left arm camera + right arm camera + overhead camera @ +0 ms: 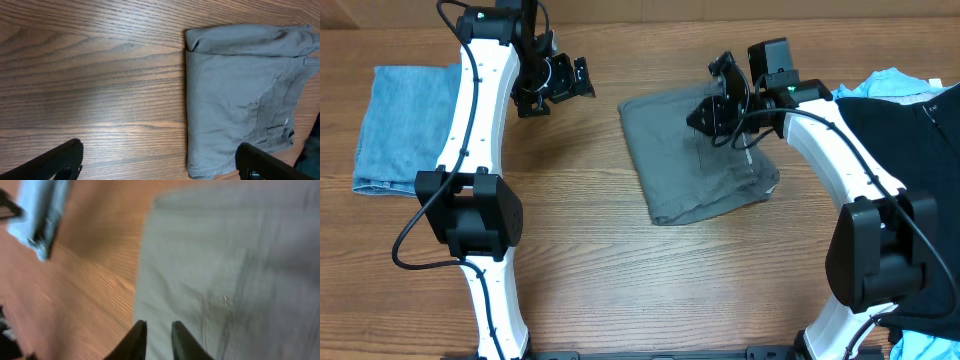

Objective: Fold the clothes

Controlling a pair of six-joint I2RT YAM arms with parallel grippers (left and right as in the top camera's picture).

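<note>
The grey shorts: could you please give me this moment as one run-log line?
grey shorts: folded, flat on table | left gripper: open, empty, above bare wood | right gripper: nearly shut, over shorts, nothing held

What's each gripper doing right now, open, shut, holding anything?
Left gripper: open wide, empty, over bare table beside the grey shorts.
Right gripper: jaws nearly closed with a narrow gap, nothing between them, above the shorts.

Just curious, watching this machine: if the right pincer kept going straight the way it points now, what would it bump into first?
Most likely the grey shorts. The right pincer, its tips nearly together, points down at the cloth near its left edge, with bare table just beside. The picture is blurred, so how far above the cloth it hangs is unclear.
</note>
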